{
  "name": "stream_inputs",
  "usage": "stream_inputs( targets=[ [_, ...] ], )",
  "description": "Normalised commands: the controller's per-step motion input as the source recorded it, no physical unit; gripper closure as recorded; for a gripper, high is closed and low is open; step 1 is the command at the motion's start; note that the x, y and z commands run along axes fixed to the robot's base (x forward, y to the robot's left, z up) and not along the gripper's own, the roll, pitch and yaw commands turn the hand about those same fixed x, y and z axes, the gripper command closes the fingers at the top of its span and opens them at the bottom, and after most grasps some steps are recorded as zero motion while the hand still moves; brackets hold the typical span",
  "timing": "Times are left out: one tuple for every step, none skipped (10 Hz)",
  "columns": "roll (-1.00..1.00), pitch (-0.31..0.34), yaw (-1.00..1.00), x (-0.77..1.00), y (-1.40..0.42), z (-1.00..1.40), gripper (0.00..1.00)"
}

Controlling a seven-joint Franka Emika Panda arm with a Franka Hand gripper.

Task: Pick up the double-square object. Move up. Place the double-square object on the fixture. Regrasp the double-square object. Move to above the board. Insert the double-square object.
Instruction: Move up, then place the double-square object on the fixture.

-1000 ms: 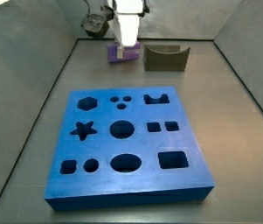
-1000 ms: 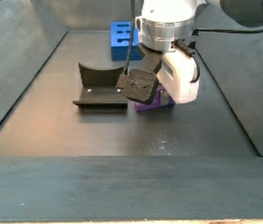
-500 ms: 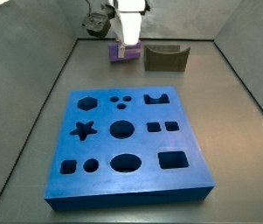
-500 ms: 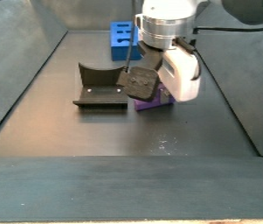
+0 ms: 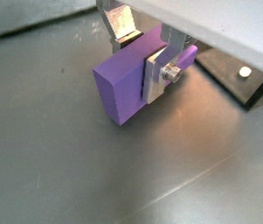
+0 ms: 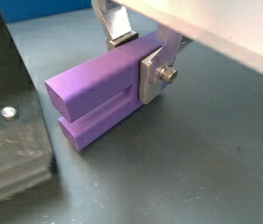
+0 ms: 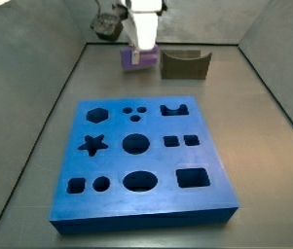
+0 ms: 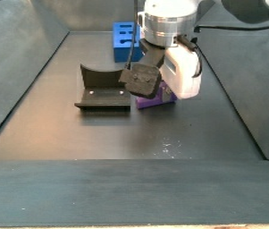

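The light-purple double-square object [image 5: 120, 80] sits between my fingers in both wrist views [image 6: 89, 98]. My gripper [image 5: 141, 58] is shut on it, one silver finger flat against its near face, the other behind its far face [image 6: 136, 59]. In a side view the gripper [image 8: 150, 82] holds the block [image 8: 158, 99] just beside the olive-brown fixture [image 8: 101, 89], close to the floor. In a side view the block [image 7: 141, 61] hangs under the gripper [image 7: 142, 46], left of the fixture [image 7: 184, 64]. The blue board [image 7: 142, 156] lies nearer the front.
The fixture's dark wall with a screw shows in both wrist views [image 5: 236, 77] [image 6: 5, 131]. The board also shows behind the arm [image 8: 122, 39]. Grey walls enclose the floor on both sides [image 7: 57, 88].
The gripper and the purple block have shifted slightly upward in the side views. The fixture and the board have not moved.
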Motion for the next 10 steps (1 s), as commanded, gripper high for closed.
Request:
stream_inputs(
  targets=[
    [0.0, 0.026, 0.03, -0.02, 0.05, 0.77, 1.0],
    [-0.01, 0.039, 0.03, -0.02, 0.03, 0.6, 1.0],
    [-0.01, 0.04, 0.02, -0.02, 0.02, 0.45, 1.0],
    [-0.01, 0.037, 0.02, -0.02, 0.01, 0.3, 1.0],
    [0.0, 0.0, 0.0, 0.0, 0.0, 1.0, 1.0],
    [0.0, 0.001, 0.0, 0.0, 0.0, 1.0, 1.0],
    [-0.01, 0.016, 0.0, -0.01, 0.0, 1.0, 1.0],
    [-0.01, 0.017, 0.0, -0.01, -0.01, 1.0, 1.0],
    [-0.01, 0.026, 0.0, -0.02, -0.01, 1.0, 1.0],
    [-0.01, 0.029, 0.0, -0.02, -0.01, 1.0, 1.0]
  ],
)
